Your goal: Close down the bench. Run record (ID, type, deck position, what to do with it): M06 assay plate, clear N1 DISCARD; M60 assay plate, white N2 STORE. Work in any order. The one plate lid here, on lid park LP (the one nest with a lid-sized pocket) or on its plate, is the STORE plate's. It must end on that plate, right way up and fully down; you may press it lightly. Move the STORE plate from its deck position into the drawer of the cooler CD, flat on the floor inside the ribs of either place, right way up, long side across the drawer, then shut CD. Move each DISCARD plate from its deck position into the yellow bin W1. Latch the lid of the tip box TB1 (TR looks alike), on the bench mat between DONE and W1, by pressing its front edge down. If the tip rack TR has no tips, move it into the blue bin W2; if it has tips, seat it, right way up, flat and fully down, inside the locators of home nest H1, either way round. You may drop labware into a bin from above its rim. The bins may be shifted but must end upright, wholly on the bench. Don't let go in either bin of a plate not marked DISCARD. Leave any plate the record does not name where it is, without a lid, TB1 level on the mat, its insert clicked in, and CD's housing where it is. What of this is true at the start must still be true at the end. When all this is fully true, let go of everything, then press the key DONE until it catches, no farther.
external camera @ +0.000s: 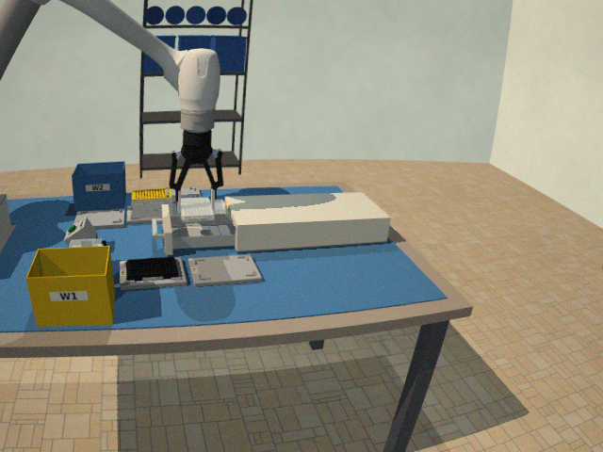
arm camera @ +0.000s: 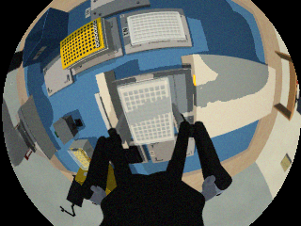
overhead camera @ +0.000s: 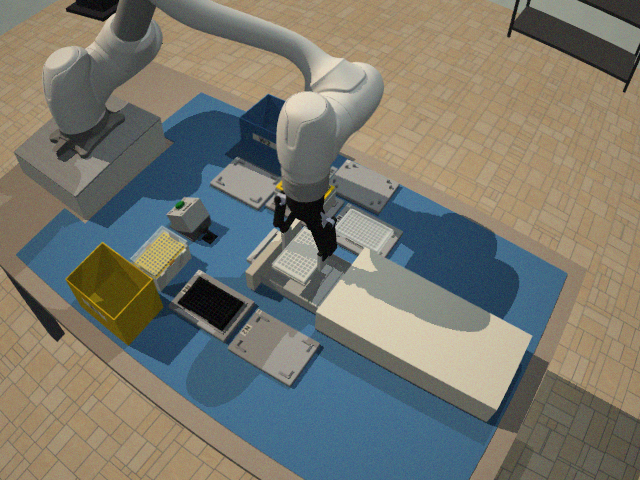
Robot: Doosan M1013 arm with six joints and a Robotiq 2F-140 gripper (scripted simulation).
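My gripper (overhead camera: 305, 242) (external camera: 195, 197) (arm camera: 149, 113) is shut on the white assay plate (overhead camera: 294, 262) (external camera: 197, 208) (arm camera: 147, 109). It holds the plate level, a little above the pulled-out drawer (overhead camera: 256, 272) (external camera: 168, 234) of the cream cooler CD (overhead camera: 423, 341) (external camera: 311, 221). A pale plate (overhead camera: 364, 229) (arm camera: 157, 24) lies on a nest behind the drawer. The yellow tip rack TR (external camera: 152, 194) (arm camera: 82, 43) stands on a nest at the back, mostly hidden by the arm in the top view. The tip box TB1 (overhead camera: 160, 253) (external camera: 85, 241) stands beside the yellow bin W1 (overhead camera: 111, 294) (external camera: 68, 286).
A black plate (overhead camera: 209, 304) (external camera: 151, 268) sits on a front nest, with a bare nest (overhead camera: 273, 351) (external camera: 223, 269) to its right. The blue bin W2 (overhead camera: 258, 126) (external camera: 97, 186) stands at the back. The DONE key (overhead camera: 179, 204) (external camera: 72, 227) is near TB1. More grey nests lie behind the drawer.
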